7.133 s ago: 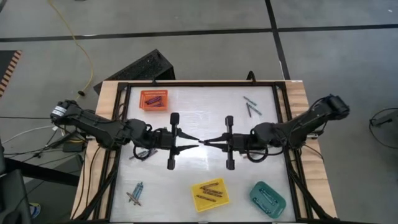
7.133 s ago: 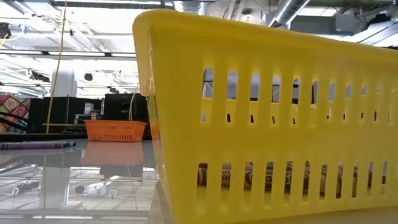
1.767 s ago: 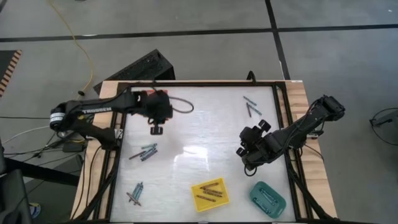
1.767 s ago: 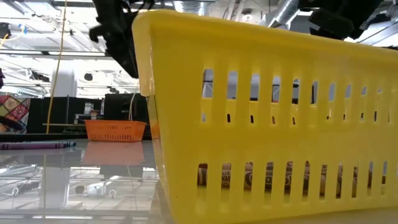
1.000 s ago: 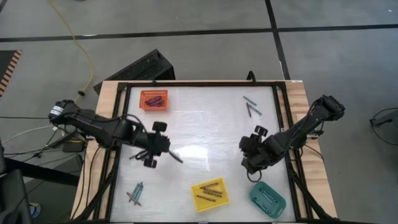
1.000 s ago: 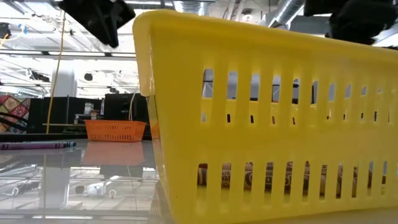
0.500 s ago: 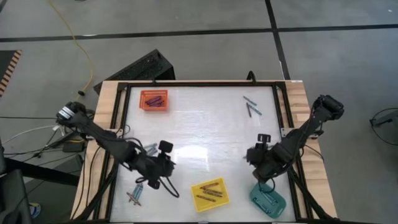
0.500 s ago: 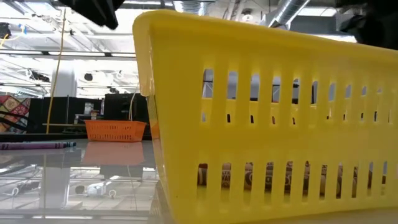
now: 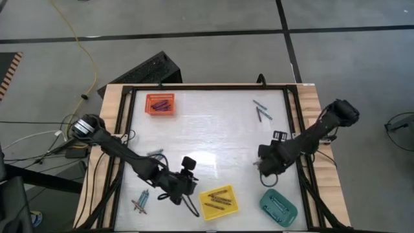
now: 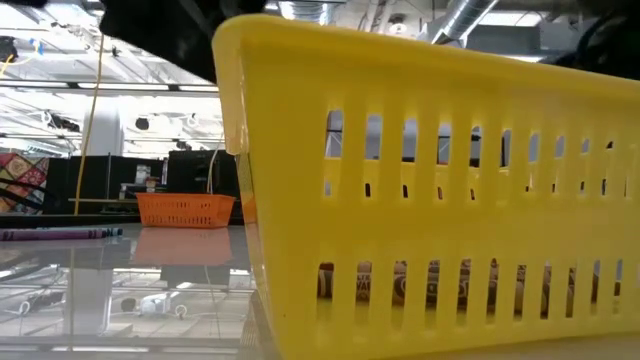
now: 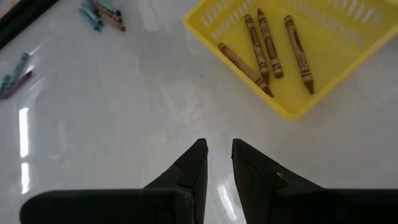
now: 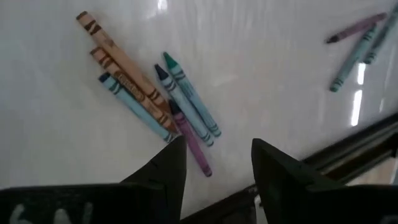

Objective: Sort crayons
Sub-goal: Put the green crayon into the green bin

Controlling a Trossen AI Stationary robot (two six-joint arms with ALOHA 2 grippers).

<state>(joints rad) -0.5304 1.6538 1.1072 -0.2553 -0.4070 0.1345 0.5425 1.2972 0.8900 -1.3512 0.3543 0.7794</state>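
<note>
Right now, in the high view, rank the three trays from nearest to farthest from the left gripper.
From the left gripper:
1. Yellow tray, just beside it at the near edge.
2. Orange tray, at the far left.
3. Teal tray, at the near right corner.

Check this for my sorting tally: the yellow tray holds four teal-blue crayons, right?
Not teal-blue. The four crayons in the yellow tray are brown, as the left wrist view shows. The count of four stands.

No text, label, brand, number or sign can be read anywhere; the markings on the paper crayon wrappers are too small to make out.
</note>
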